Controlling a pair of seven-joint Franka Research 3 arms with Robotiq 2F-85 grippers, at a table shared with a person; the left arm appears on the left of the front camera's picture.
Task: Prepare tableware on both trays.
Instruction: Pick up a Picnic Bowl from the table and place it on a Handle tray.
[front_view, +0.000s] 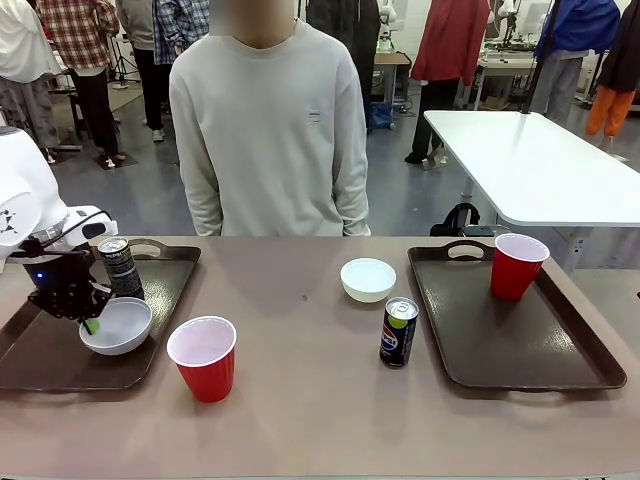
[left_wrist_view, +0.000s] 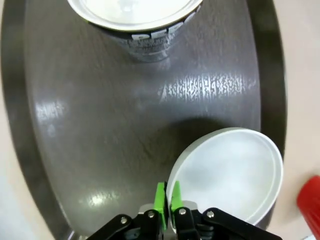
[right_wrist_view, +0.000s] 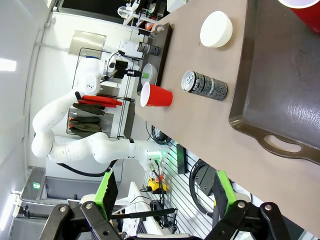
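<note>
Tabletop (front_view: 300, 420) brown, trays (front_view: 40, 350) (front_view: 500, 340) both ends, white table (front_view: 530, 160) beyond, maybe workshop.

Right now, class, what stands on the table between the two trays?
Seen in the front view, three things stand between the left tray and the right tray: a red cup, a white bowl and a blue can.

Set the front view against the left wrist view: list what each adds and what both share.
Front view adds: the person, the right tray with a red cup on it, a blue can and a second bowl on the table. Left wrist view adds: green pads shut on the white bowl's rim. Shared: the left pincer, left tray, black can, that bowl.
</note>
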